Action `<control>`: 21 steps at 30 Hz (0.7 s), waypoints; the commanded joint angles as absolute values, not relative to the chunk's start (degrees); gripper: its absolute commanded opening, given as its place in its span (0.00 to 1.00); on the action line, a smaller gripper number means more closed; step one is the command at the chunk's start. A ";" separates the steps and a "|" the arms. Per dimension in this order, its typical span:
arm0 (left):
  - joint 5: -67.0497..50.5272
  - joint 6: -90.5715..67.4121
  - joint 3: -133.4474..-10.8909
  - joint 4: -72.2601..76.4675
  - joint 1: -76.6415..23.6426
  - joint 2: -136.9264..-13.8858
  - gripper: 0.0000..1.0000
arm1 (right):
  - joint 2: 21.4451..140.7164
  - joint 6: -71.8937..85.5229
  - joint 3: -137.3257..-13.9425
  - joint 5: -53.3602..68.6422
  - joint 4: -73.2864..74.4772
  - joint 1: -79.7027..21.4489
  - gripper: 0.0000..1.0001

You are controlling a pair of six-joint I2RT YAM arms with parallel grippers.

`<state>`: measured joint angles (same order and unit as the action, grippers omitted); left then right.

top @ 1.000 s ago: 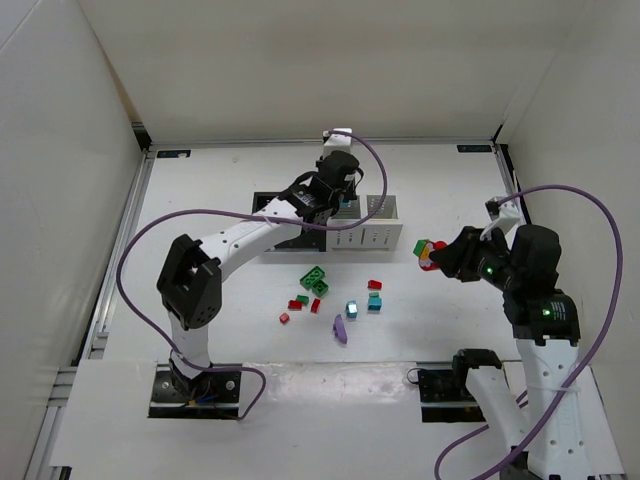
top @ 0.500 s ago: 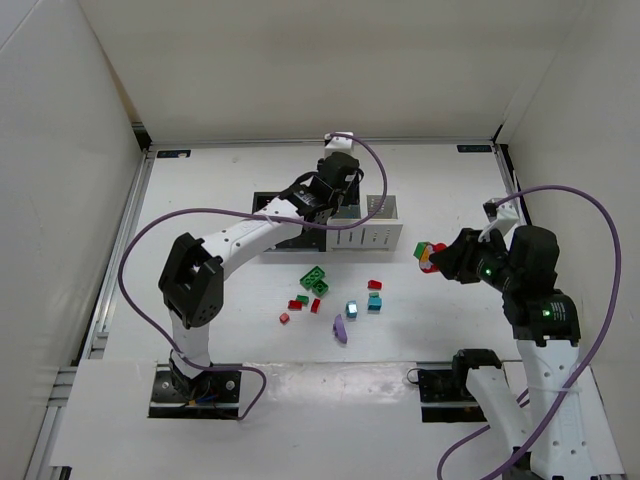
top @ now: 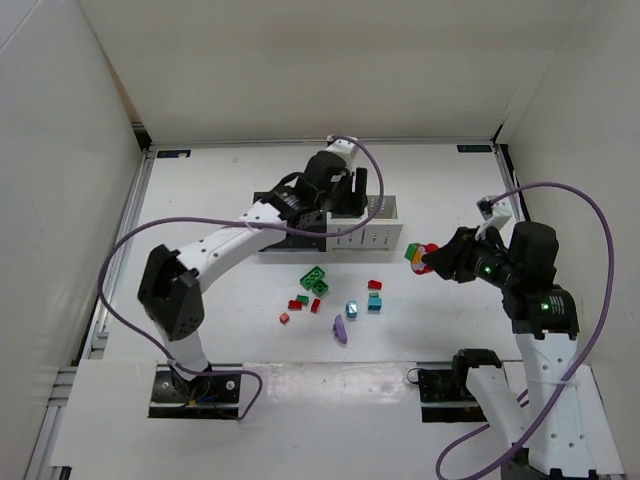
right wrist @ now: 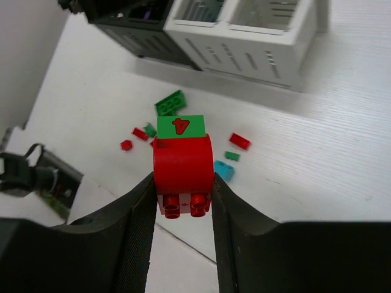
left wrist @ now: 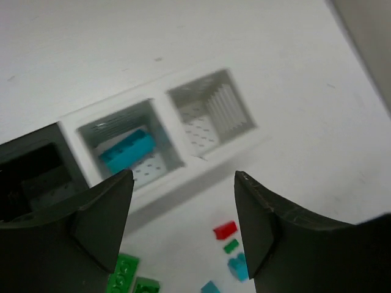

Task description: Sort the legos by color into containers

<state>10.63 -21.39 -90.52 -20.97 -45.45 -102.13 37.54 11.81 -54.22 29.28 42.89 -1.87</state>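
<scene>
Above the row of containers [top: 370, 238], at the far middle of the bench [top: 200, 180], you have the left gripper [top: 345, 192] with its jaws standing apart and nothing between them. Through the left wrist camera you look down between the two fingers [left wrist: 104, 213] into the white bins. A teal brick [left wrist: 127, 151] lies inside the white bin that is next to the black ones, just below the gripper and not touching it.

To the right of the containers, the right gripper [right wrist: 182, 177] is clamped on a red brick [right wrist: 183, 162] with a rounded top. A green piece [right wrist: 180, 125] sits on the far end of this brick. The brick is held above the bench, apart from the bins.

On the near side of the containers the loose legos [top: 314, 281] lie scattered on the bench: green, red, teal and one purple [top: 340, 329]. They are between the two arms, and neither gripper touches them.
</scene>
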 commanded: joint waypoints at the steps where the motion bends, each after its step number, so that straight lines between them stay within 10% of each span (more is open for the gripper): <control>1: -15.02 -14.42 -83.46 -18.82 -44.39 -90.57 0.78 | 40.33 12.30 -55.46 43.20 37.27 -2.28 0.00; 7: -51.88 -15.73 -70.24 -0.47 -43.42 -80.44 0.81 | 43.41 10.02 -56.86 52.29 35.07 -7.11 0.00; 21: -58.17 -13.80 -67.86 -1.68 -47.02 -73.57 0.75 | 40.78 17.84 -57.39 50.89 21.98 -18.02 0.00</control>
